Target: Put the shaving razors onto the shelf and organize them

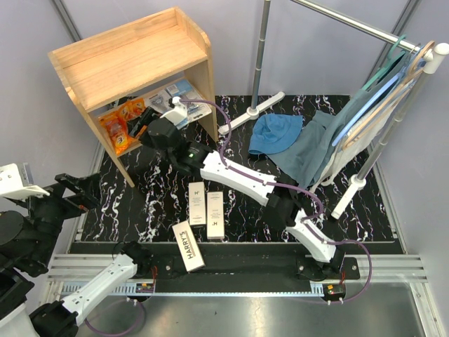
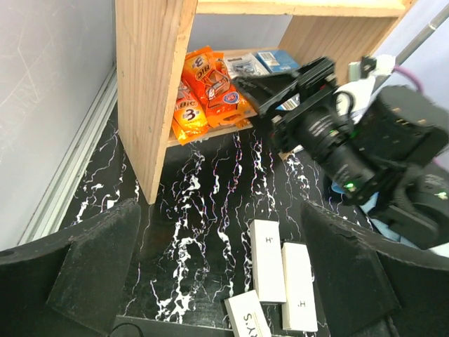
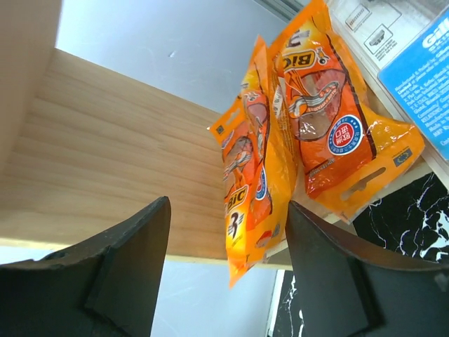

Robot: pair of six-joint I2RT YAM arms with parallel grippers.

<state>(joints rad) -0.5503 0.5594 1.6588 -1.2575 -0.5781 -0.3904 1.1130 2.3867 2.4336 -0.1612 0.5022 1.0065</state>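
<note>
The light-wood shelf stands at the back left. On its lower level lie two orange razor packs and blue blister packs. My right gripper reaches into that level, jaws open. In the right wrist view an orange pack hangs with its corner between the open fingers, ungripped, and a second orange pack lies beside it. Three white Harry's boxes lie on the mat. My left gripper is open and empty, held up at the far left.
A metal clothes rack stands at the back right with garments on hangers. A blue hat and a blue-grey cloth lie on the black marbled mat. The shelf's side panel stands close to the left arm.
</note>
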